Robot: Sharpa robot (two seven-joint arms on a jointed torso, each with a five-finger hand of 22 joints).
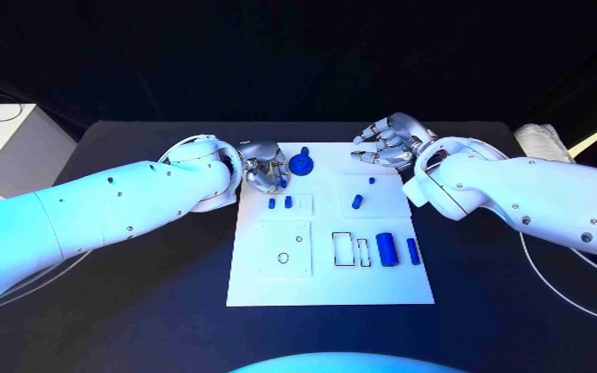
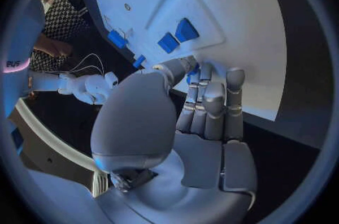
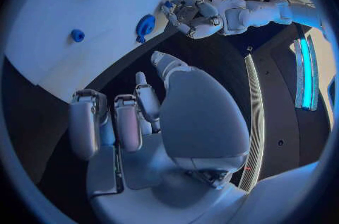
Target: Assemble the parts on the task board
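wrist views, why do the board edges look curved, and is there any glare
Both wrist views are fisheye, so the task board has straight edges that bow in them; in the head view they run straight. In the right wrist view a bright cyan light strip glows near the rim. The board itself shows no harsh glare, just blue-tinted light.

The white rectangular task board [image 1: 329,287] lies in the middle of the black desk [image 1: 498,304]. Near its far edge, a little left of the middle, sits a blue round disc part [image 1: 303,164]; a blue cylinder part [image 1: 386,249] lies near its right edge, with two small blue block parts [image 1: 281,203] left of centre.
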